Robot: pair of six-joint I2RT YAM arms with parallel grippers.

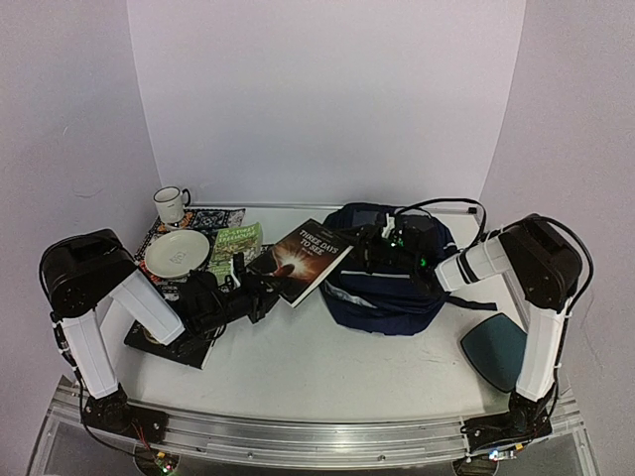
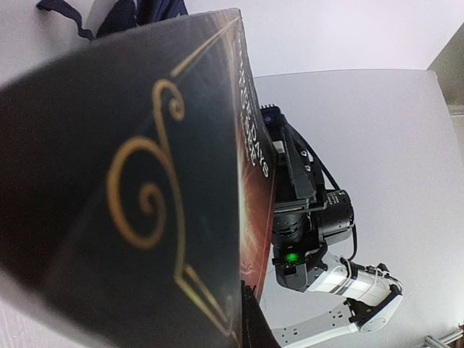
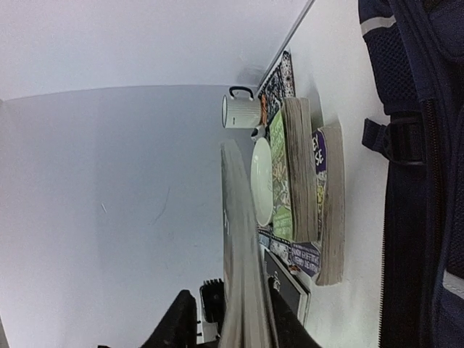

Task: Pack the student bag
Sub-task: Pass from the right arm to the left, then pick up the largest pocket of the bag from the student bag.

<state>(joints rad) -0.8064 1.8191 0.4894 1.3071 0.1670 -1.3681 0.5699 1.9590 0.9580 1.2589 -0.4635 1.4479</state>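
Observation:
The student bag (image 1: 397, 283), navy with white piping, lies right of the table's centre; its side fills the right of the right wrist view (image 3: 420, 181). A dark book (image 1: 306, 260) titled "Three Days to See" hangs tilted between the two arms, just left of the bag. My left gripper (image 1: 260, 288) is shut on the book's near left corner, and the cover (image 2: 145, 181) fills the left wrist view. My right gripper (image 1: 369, 250) is at the book's right edge with its jaws open. The page edge (image 3: 243, 254) lies between its fingers, and the left finger (image 3: 177, 322) stands clear of it.
A white mug (image 1: 171, 203) and a white plate (image 1: 177, 253) lie on a patterned cloth at the back left, with a green book beside the plate. A black book (image 1: 174, 342) lies under the left arm. A teal pad (image 1: 496, 349) sits by the right arm's base.

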